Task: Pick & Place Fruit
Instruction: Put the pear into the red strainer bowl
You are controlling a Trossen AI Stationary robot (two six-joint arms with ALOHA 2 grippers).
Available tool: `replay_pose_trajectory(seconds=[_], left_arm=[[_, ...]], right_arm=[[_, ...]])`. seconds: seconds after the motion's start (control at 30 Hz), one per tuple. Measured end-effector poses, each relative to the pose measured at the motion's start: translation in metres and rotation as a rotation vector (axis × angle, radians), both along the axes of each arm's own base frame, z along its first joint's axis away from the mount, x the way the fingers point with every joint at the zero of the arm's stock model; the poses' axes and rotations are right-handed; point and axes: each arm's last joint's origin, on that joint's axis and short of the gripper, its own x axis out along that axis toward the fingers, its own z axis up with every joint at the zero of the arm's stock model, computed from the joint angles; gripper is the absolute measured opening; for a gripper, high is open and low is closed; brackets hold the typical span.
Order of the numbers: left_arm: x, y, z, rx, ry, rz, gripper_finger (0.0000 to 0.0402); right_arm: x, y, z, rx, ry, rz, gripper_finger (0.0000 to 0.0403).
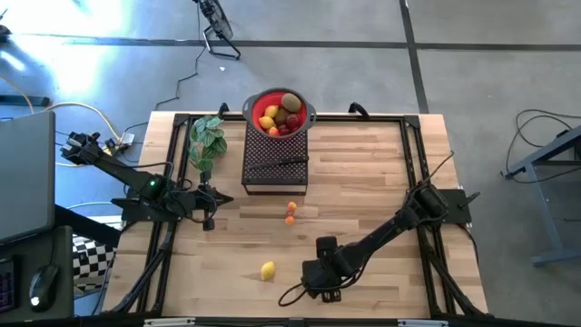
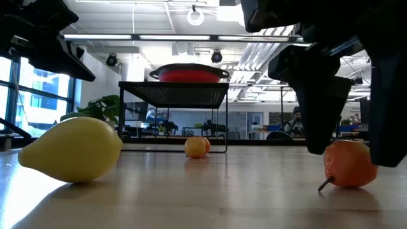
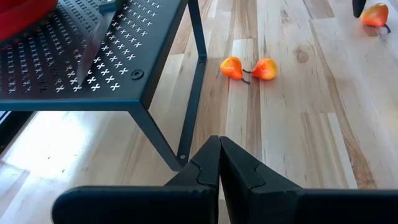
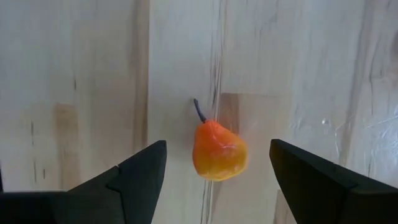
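My right gripper (image 4: 217,171) is open near the table's near edge, pointing down, its fingers standing on either side of a small orange pear-shaped fruit (image 4: 217,151) without touching it. That fruit lies on the wood, also in the low view (image 2: 348,164). My left gripper (image 3: 219,167) is shut and hovers by the black stand's leg (image 3: 198,87). A yellow lemon (image 1: 268,270) lies left of the right gripper (image 1: 327,283). Two tiny orange fruits (image 1: 290,212) lie together mid-table. A red bowl (image 1: 304,113) on the stand holds yellow, red and brown fruit.
The black perforated stand (image 1: 263,150) sits at the table's far middle, with a black-handled knife (image 1: 281,163) lying on it. A green leafy plant (image 1: 207,138) stands to its left. Black rails (image 1: 413,154) run along the table's sides. Bare wood lies between the stand and the right arm.
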Motion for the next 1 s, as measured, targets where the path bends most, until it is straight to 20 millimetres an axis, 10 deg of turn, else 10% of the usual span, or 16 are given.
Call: replay_pose_trajectory(seconds=[1.0], left_arm=[[0.0, 0.0, 0.0, 0.0, 0.0, 0.0, 0.0003]], right_arm=[[-0.005, -0.005, -0.019, -0.02, -0.02, -0.011, 0.0258]])
